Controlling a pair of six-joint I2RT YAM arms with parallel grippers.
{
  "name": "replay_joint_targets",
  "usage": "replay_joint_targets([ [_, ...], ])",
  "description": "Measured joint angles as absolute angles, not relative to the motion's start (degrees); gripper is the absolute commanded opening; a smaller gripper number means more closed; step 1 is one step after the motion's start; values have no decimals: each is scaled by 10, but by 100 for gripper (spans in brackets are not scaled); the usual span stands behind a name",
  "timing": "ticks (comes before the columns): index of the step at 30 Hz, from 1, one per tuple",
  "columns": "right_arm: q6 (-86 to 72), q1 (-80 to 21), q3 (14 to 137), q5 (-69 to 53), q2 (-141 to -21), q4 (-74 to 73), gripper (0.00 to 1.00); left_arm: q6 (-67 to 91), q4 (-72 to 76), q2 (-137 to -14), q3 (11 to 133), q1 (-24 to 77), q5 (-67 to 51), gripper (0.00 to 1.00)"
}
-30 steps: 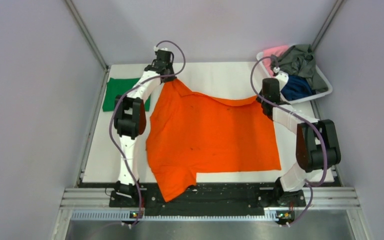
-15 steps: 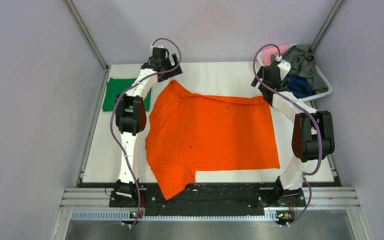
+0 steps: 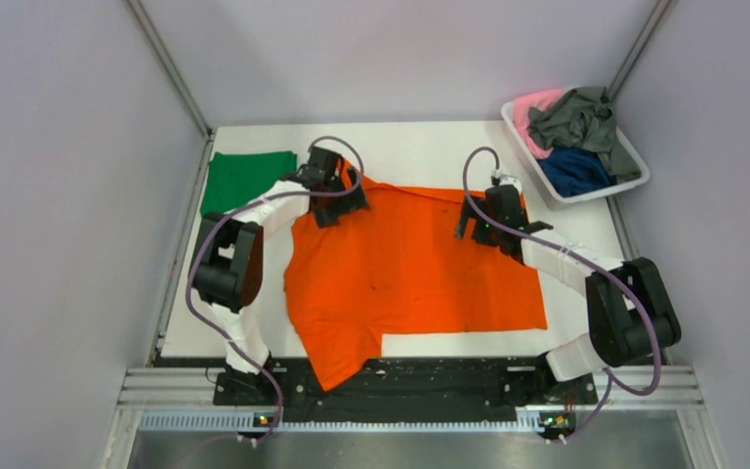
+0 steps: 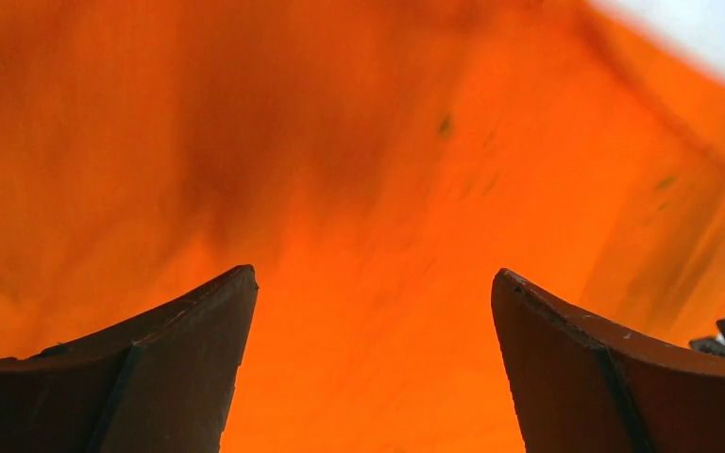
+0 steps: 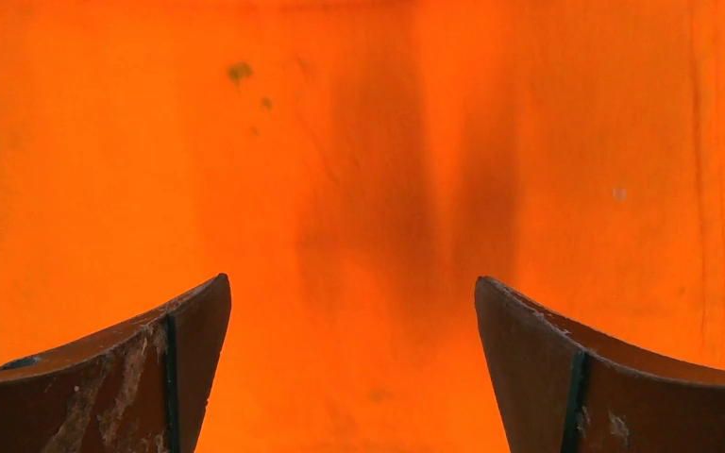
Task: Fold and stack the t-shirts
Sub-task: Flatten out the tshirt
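A bright orange t-shirt (image 3: 410,278) lies spread flat across the middle of the table, one sleeve hanging over the near edge. My left gripper (image 3: 338,207) hovers open over its far left corner, and the wrist view shows only orange cloth (image 4: 368,142) beneath the spread fingers (image 4: 189,359). My right gripper (image 3: 476,228) hovers open over the far right part, empty, with orange cloth (image 5: 359,142) filling its view. A folded green t-shirt (image 3: 244,178) lies at the far left. Pink (image 3: 537,103), grey-green (image 3: 576,117) and navy (image 3: 576,168) t-shirts sit in the basket.
The white plastic basket (image 3: 601,191) stands at the far right corner, partly off the table. Grey walls and metal frame posts close in the left, right and back sides. A black mounting rail (image 3: 449,376) runs along the near edge.
Both grippers opened and let go of the orange shirt's far edge, which dropped flat. Both arms then swung back toward me and now hang over the shirt.
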State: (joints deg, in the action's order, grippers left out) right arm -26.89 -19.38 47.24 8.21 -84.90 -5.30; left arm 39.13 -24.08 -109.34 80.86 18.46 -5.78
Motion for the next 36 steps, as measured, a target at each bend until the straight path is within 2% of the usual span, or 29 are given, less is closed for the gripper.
replay_joint_targets([
  [6, -288, -197, 409, 79, -830, -77, 99, 421, -224, -1021, 662, 206, -53, 99],
  [13, -291, -197, 441, 119, -848, -61, 99, 424, -194, -1031, 718, 203, -51, 99],
  [24, -291, -164, 564, 138, -1015, 33, 99, 454, -135, -1094, 713, 203, -66, 99],
  [36, -300, -131, 699, 138, -1150, 86, 98, 455, -126, -1093, 709, 203, -51, 99],
])
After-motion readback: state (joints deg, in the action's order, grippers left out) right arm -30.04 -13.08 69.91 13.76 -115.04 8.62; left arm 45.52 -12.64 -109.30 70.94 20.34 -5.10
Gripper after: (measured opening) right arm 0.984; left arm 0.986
